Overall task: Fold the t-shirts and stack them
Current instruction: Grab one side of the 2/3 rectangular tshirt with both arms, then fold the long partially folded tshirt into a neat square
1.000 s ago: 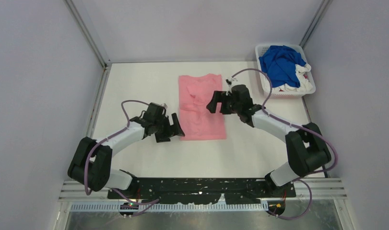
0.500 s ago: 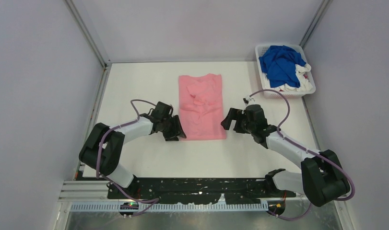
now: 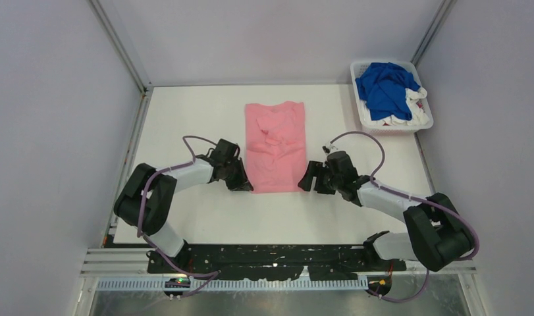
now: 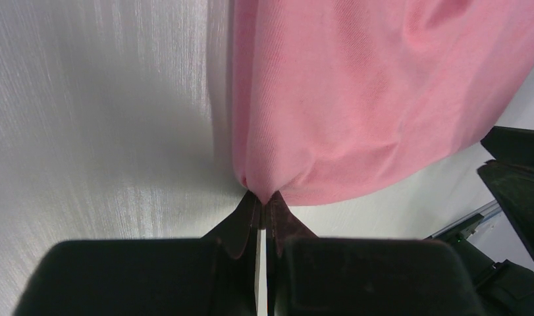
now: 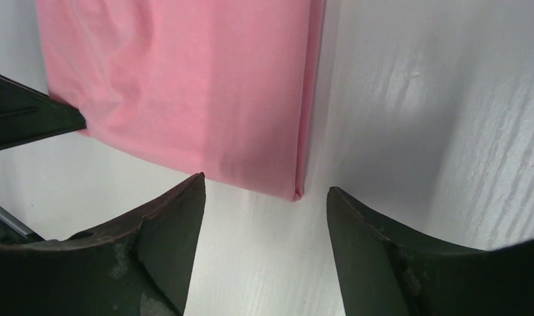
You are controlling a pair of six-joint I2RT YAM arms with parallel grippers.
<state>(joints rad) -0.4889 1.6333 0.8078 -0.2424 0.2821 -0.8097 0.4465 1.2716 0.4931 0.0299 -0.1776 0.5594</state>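
A pink t-shirt (image 3: 276, 146) lies folded lengthwise in the middle of the white table. My left gripper (image 3: 245, 186) is at its near left corner, shut on the pink cloth (image 4: 330, 105), which bunches into the fingertips (image 4: 277, 210). At the near right corner my right gripper (image 3: 305, 184) is open; that pink t-shirt corner (image 5: 295, 191) lies just ahead of the gap between its tips, apart from both fingers (image 5: 178, 217). A blue t-shirt (image 3: 386, 89) and white ones (image 3: 409, 115) lie heaped in the basket.
The white slatted basket (image 3: 365, 120) stands at the far right corner of the table. Grey walls and metal frame posts close in the table on three sides. Bare white tabletop (image 3: 205, 118) lies to the left of the pink shirt.
The left gripper has shut on the pink shirt's near left corner. The right arm has come down from the shirt's right edge to its near right corner, its jaws narrowing slightly.
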